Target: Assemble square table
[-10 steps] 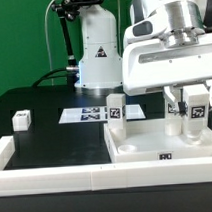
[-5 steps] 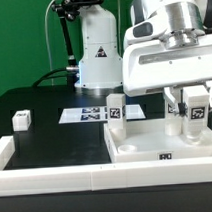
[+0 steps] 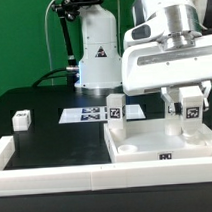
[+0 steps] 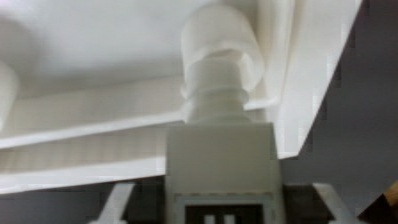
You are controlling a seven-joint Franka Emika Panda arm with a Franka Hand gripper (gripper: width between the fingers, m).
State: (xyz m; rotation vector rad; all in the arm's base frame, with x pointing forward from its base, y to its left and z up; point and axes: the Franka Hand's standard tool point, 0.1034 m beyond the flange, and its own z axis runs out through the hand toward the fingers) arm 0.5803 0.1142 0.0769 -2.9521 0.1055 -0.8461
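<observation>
Gripper: the gripper [image 3: 191,108] was seen pointed downward over the exterior view's right side, its jaws pressed onto a tagged leg.
Fingers: one of the fingers [image 3: 206,97] was set on each flank of the block, touching it.
Held leg: the held leg [image 4: 222,150] was kept upright, with its tag turned to the exterior camera and its round end aimed at the top below.
Seating: whether that end was already touching the socket could not be told.
Square top: the square top [image 3: 136,153] was laid flat on the black table [image 3: 56,141], directly beneath the gripper, just behind the border rail [image 3: 47,179].
Standing leg: a second leg [image 3: 115,109] was seen upright at the top's far corner on the exterior view's left.
Loose leg: a third leg [image 3: 22,120] was left on the table, well apart from the top.
Marker board: the marker board [image 3: 89,114] was seen flat between the loose leg and the standing one.
</observation>
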